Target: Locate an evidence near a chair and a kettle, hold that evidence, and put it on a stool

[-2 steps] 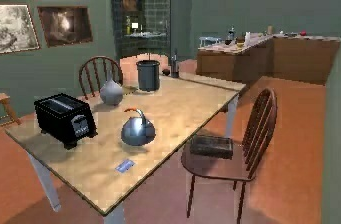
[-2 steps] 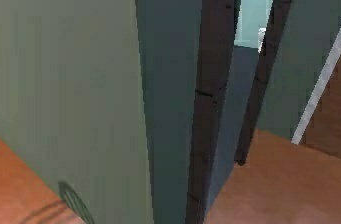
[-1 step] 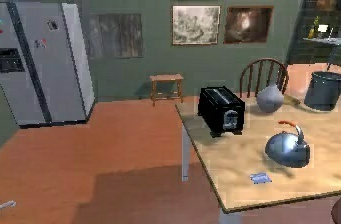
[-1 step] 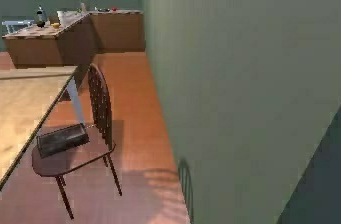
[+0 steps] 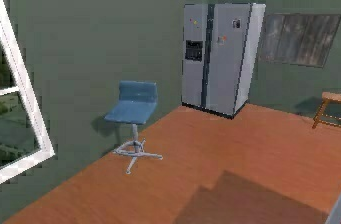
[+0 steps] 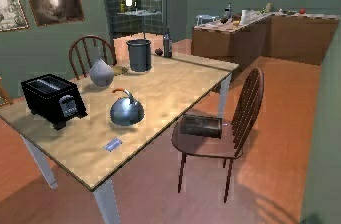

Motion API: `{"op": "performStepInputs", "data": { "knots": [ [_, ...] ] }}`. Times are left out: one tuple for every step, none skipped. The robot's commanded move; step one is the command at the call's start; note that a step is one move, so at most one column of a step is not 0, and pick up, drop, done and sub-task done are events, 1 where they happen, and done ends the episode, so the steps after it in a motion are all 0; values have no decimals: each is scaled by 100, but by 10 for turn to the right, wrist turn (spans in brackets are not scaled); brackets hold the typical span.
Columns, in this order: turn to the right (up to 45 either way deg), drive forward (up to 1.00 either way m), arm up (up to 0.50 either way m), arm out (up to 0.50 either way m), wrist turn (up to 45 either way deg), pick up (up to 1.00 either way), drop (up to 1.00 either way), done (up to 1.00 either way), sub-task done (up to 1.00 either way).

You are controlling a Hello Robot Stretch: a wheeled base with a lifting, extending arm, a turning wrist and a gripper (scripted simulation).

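A blue swivel stool (image 5: 135, 102) on a chrome base stands on the wooden floor before the green wall. In the arm side view a long wooden table (image 6: 168, 95) carries a round silver kettle (image 6: 128, 110). A small flat blue-and-white item (image 6: 113, 146) lies on the tabletop just in front of the kettle. A dark wooden chair (image 6: 246, 105) is at the table's right side, with a dark flat boxy thing (image 6: 202, 126) on its seat. A second chair (image 6: 90, 48) stands at the far side.
On the table also stand a black toaster (image 6: 54, 98), a grey vase (image 6: 101, 72), a dark pot (image 6: 139, 55) and a bottle (image 6: 166, 44). A fridge (image 5: 218, 55), a window (image 5: 8, 90) and a wooden side table (image 5: 340, 108) ring the open floor. Kitchen counters (image 6: 268, 38) stand beyond.
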Motion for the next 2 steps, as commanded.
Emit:
{"op": "performStepInputs", "data": {
  "knots": [
    [-150,0,0,0,0,0,0,0,0],
    [450,0,0,0,0,0,0,0,0]
  ]
}}
